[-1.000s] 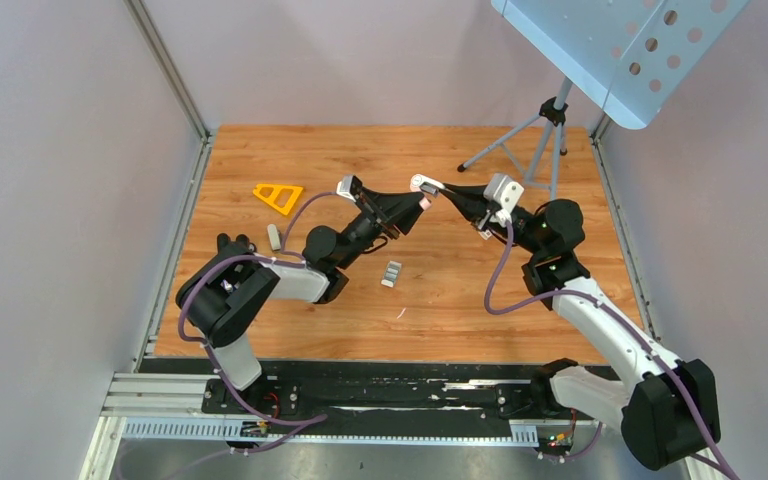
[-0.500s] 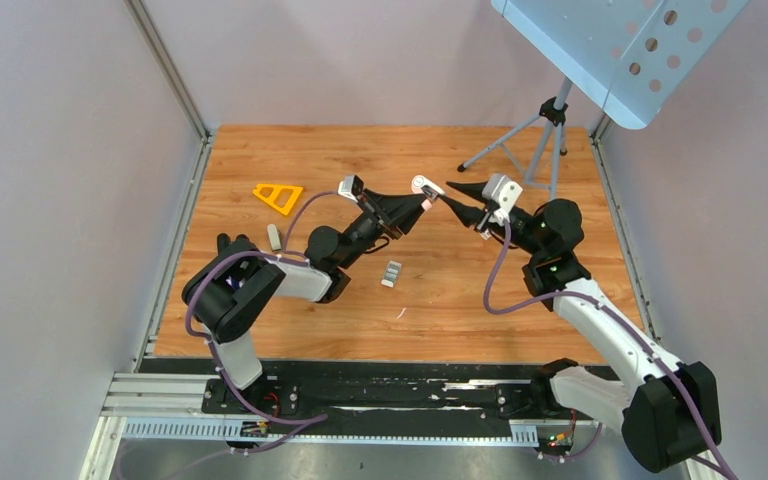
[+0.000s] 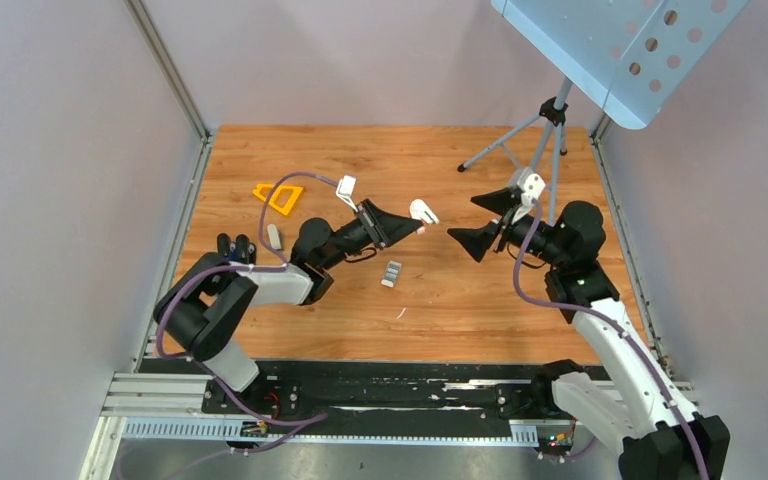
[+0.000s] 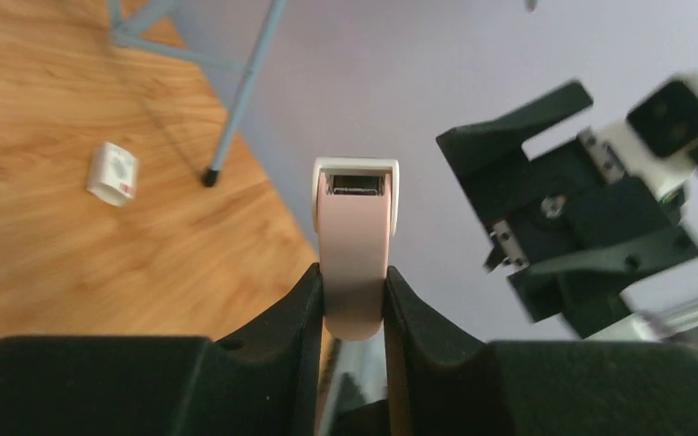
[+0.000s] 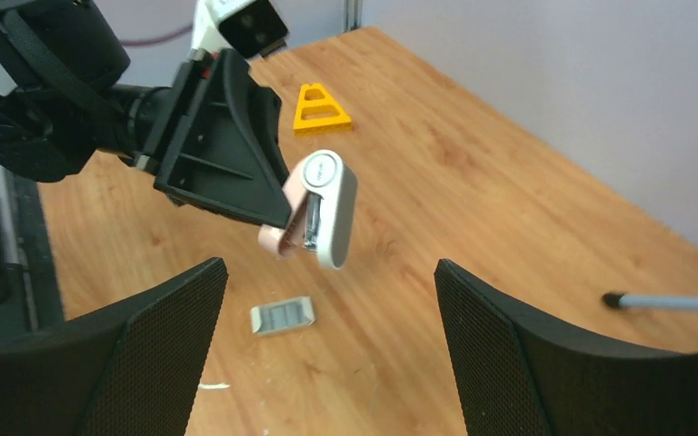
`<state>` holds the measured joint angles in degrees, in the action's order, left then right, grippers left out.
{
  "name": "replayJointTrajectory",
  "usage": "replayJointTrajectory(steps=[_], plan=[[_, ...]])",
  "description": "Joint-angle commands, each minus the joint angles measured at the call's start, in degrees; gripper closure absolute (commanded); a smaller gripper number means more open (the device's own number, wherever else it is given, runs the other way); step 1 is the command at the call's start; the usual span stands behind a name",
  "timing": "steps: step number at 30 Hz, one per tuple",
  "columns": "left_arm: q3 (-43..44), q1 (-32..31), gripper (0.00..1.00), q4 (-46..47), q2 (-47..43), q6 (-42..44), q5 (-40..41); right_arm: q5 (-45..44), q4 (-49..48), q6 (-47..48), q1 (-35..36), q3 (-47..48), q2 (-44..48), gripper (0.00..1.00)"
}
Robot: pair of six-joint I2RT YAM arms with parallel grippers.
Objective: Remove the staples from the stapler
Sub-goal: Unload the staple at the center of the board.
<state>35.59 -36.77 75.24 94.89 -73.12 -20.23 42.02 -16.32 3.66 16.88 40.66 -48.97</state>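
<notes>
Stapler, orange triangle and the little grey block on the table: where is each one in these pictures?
stapler [image 5: 332, 216]: right wrist view, on its white upper half.
orange triangle [image 5: 323, 123]: right wrist view, on its base bar.
grey block [image 5: 283, 316]: right wrist view, on its top face.

Nothing legible in view
The small white box [image 4: 112, 173] on the worktop [image 4: 27, 263] bears a red patch, too blurred to read. The stapler [image 5: 325, 207] has only a plain round mark on its white head, with no letters or numbers discernible.
</notes>
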Motion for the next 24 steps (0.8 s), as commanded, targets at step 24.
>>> replayJointTrajectory(steps=[24], plan=[[8.73, -9.24, 1.0, -61.79, -21.05, 79.07, -9.2, 40.46, 11.3, 18.99, -3.8, 0.58, -16.03, 0.1]])
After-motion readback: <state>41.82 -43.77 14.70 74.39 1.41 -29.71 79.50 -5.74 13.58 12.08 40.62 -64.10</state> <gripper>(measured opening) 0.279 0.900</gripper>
